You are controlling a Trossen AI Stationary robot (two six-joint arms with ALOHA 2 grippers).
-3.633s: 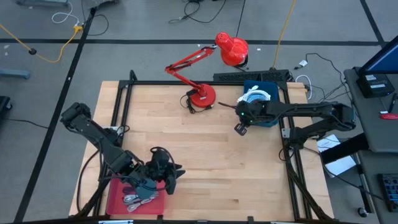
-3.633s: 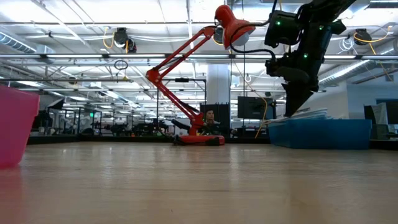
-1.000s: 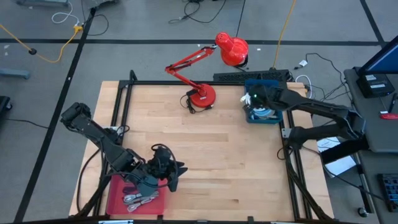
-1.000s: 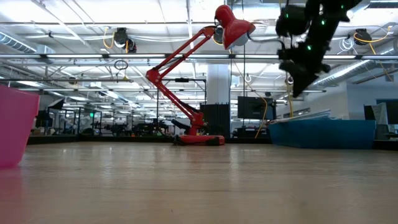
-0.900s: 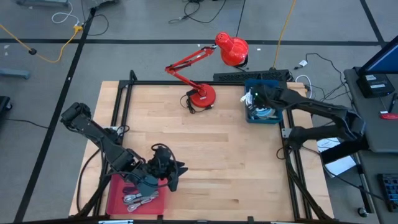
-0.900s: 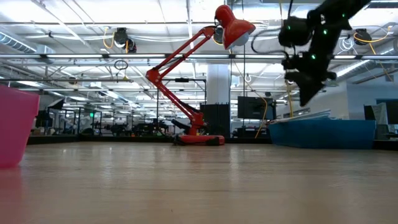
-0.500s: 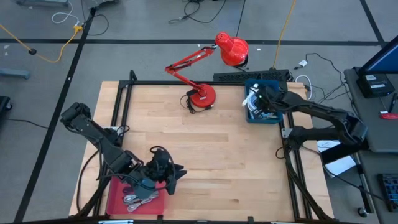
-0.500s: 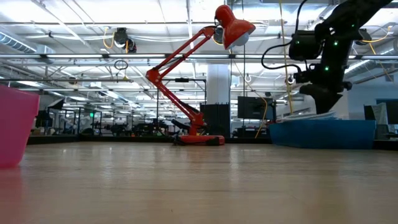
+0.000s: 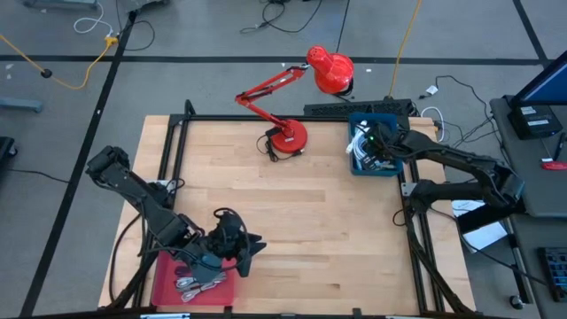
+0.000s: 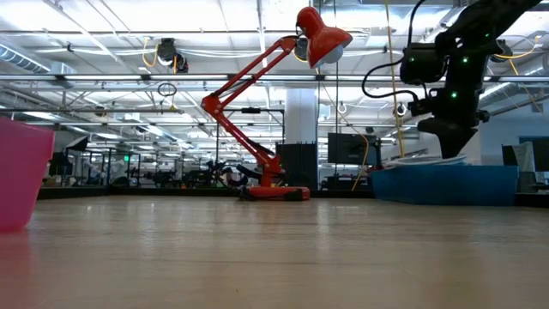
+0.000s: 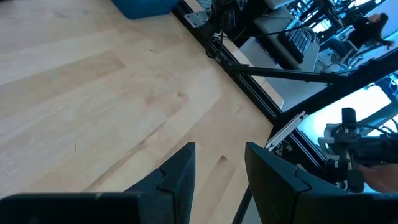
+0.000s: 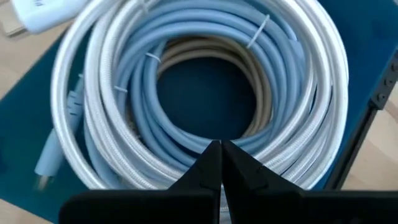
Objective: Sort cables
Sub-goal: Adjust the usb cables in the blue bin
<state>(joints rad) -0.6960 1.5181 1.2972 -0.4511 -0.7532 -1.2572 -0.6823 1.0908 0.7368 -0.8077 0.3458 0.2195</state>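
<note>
Over the blue bin, coils straight below me

The blue bin (image 9: 359, 166) holds coiled light-blue, white and beige cables (image 12: 199, 81) directly beneath my right gripper (image 12: 221, 158), fingers pressed together, empty; my left gripper (image 11: 217, 165), parted, waits far off by the red tray (image 9: 168, 283).

Probably a robotics lab; open hall, ceiling lights (image 10: 171, 53), workstations behind.

The bin (image 9: 359, 166) sits at the tabletop's (image 9: 301, 213) far right corner, coiled cables (image 12: 199, 81) inside; the lamp (image 9: 288, 137) stands just left of it; the tray (image 9: 164, 283) occupies the near left corner.
</note>
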